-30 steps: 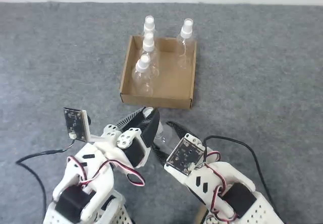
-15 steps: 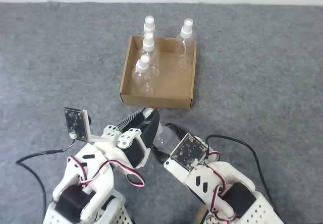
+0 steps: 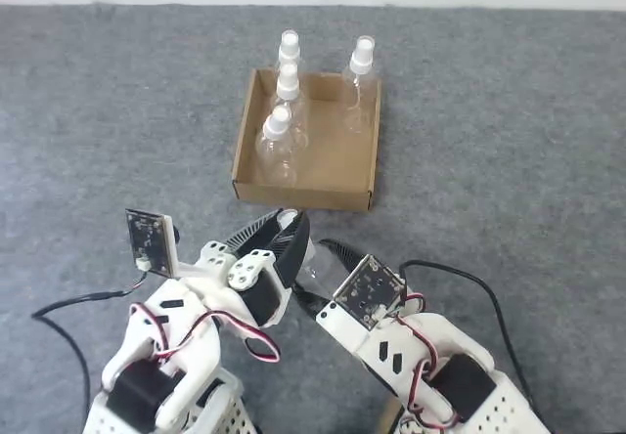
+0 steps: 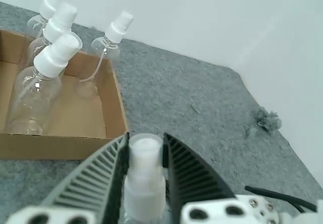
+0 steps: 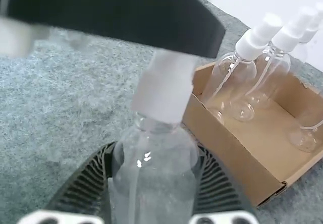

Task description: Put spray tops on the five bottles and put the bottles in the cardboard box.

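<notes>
A clear bottle stands upright between the two arms, in front of the cardboard box. My right gripper is shut on the bottle's body. My left gripper is shut on the white spray top sitting on the bottle's neck; its black finger crosses the right wrist view above the spray top. In the high view both grippers meet at the bottle. Several capped bottles stand at the box, three along its left side and one at its far right corner.
Grey carpet covers the table around the box. A pale wall rises close behind the box. A black cable runs beside the right arm. Open carpet lies to the left and right of the box.
The right arm's wrist has shifted a little toward the box with the bottle held. The left arm and the bottles at the box have not moved.
</notes>
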### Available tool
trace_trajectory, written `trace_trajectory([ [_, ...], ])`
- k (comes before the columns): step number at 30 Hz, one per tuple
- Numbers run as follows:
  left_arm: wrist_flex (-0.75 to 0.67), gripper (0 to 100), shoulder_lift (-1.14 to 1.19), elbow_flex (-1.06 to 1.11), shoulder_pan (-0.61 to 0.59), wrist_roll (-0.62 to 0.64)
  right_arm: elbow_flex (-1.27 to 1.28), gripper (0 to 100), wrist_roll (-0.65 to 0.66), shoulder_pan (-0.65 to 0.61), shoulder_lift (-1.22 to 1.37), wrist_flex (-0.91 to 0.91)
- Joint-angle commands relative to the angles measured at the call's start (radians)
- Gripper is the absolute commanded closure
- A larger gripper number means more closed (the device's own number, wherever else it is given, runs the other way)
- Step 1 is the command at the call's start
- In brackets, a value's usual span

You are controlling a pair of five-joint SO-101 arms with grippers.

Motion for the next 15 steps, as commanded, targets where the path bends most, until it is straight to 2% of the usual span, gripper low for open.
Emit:
trace_trajectory([
  [1, -0.032, 99, -0.006, -0.015, -0.002, -0.014, -0.083, 98.6, -0.012, 0.031, 0.071, -0.031],
  [8, -0.034, 99, -0.006, -0.015, -0.002, -0.014, -0.183, 98.6, -0.018, 0.044, 0.288, -0.042],
  [12, -0.029, 99, -0.006, -0.013, -0.002, -0.025, -0.192, 98.5, -0.041, 0.045, 0.297, -0.042],
  [15, -0.025, 99, -0.006, -0.013, -0.002, -0.078, -0.192, 98.4, -0.041, 0.045, 0.298, -0.054],
])
